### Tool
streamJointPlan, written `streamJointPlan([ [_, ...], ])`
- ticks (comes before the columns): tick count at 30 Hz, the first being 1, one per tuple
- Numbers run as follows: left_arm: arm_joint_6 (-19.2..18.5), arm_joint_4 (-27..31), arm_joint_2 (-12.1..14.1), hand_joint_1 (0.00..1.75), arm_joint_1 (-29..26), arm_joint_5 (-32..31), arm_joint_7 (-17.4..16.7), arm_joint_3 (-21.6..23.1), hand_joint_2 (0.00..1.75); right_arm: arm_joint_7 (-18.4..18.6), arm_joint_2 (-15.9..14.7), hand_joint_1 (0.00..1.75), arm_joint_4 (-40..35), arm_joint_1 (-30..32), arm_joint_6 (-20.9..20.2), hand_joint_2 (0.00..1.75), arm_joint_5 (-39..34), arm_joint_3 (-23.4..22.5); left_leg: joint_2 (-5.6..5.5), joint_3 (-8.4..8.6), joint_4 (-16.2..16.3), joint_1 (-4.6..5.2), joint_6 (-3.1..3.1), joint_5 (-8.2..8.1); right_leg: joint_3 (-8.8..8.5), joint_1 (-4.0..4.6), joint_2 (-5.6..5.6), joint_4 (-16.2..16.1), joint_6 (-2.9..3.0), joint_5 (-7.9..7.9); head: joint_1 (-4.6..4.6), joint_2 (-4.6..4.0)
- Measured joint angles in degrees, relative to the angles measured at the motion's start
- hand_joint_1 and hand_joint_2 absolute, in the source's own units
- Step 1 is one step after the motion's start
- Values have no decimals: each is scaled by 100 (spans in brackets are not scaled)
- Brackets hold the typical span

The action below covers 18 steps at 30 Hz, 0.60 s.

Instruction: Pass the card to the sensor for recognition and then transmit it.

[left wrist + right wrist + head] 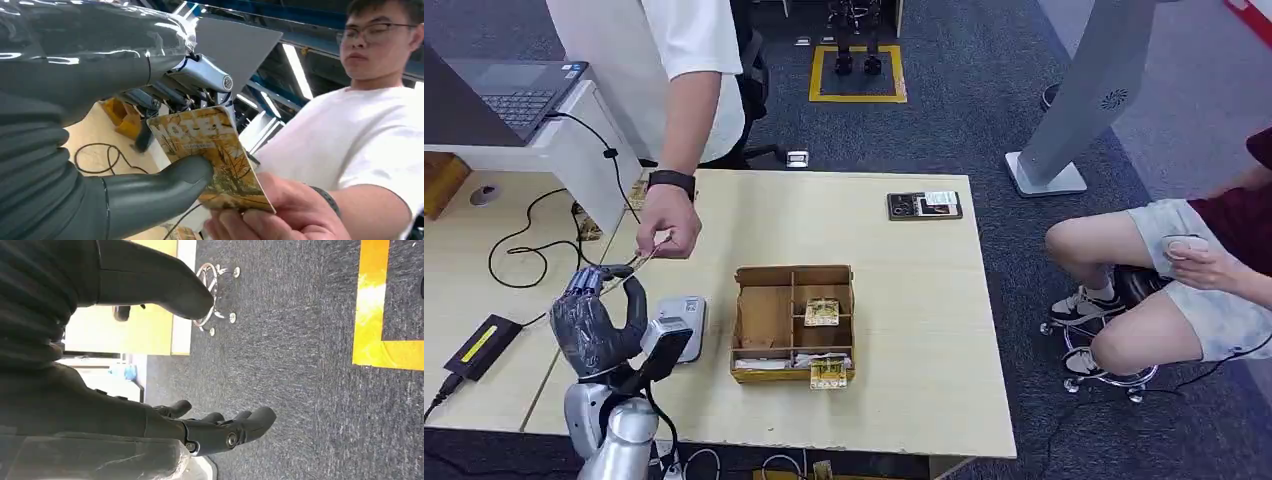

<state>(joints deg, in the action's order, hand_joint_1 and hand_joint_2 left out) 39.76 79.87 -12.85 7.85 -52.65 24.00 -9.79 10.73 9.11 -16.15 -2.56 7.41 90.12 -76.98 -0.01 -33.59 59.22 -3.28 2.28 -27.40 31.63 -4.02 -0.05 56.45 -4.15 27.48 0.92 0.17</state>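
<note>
The left hand (125, 165) pinched the card (212, 155) above the table (904, 250) while a person's hand (280, 215) gripped its far edge. Release only once that grip is firm. The right hand (200, 425) hung open, holding nothing.

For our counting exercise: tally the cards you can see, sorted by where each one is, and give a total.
Cards held between the left hand and the person's hand: 1
Cards in the wooden box: 2
Cards on the table by the laptop stand: 2
Total: at least 5
</note>
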Motion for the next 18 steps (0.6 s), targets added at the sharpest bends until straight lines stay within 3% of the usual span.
streamJointPlan([
  [11,0,2,-105,175,-47,-420,284,-2,175,-22,-20,0,17,1,-2,175,0,59,0,0,0,0,0,0,-1,0,0,0,0,0,0,0],
  [18,2,2,-101,175,-51,-800,85,-37,175,2,-31,0,37,1,-13,175,0,85,0,-1,0,0,0,0,-1,0,0,0,0,0,0,0],
])
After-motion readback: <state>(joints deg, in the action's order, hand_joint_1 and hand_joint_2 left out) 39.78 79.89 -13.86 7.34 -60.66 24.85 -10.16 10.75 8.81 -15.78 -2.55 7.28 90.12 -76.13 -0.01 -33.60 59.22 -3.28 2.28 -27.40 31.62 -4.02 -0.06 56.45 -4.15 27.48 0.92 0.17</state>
